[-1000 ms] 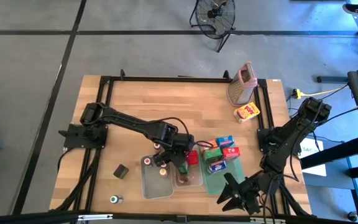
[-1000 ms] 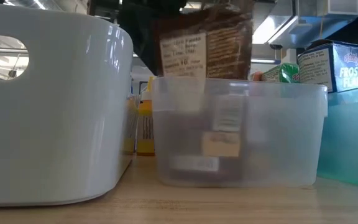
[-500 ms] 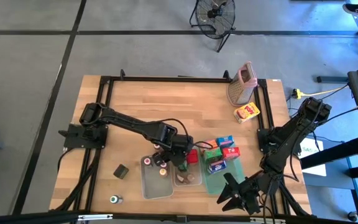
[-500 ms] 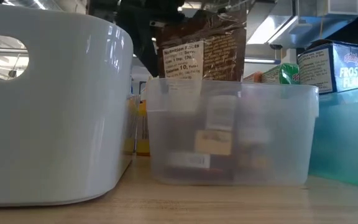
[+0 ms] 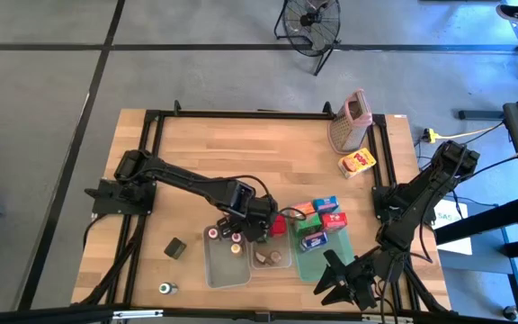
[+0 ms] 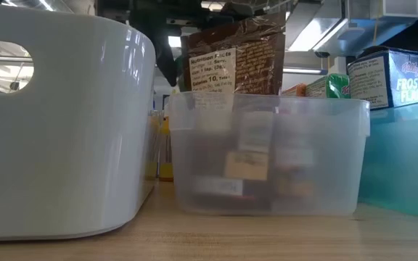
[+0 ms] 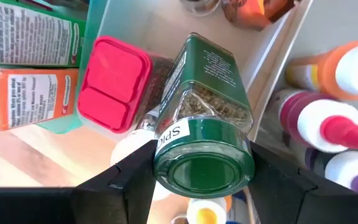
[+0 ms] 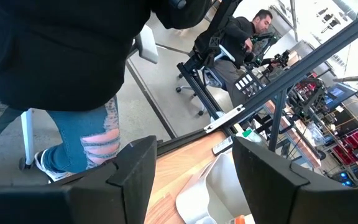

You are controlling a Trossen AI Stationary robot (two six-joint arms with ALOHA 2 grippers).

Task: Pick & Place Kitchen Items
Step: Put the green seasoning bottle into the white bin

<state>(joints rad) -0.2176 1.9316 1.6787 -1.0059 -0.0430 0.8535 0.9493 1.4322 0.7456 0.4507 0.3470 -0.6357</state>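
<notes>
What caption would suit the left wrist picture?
Left gripper shut on a green-capped spice jar above clear tubs of bottles.

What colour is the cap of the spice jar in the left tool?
Green cap; left wrist view shows it best.

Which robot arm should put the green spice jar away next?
The left one, probably. Its left gripper already holds the green spice jar above the clear tubs. The right gripper waits empty at the table's edge.

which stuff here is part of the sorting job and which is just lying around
Job: green-capped spice jar held by the left gripper; red-lidded jar; cartons on the green tray; yellow carton.
Lying about: grater; floor fan; parked right gripper.
</notes>
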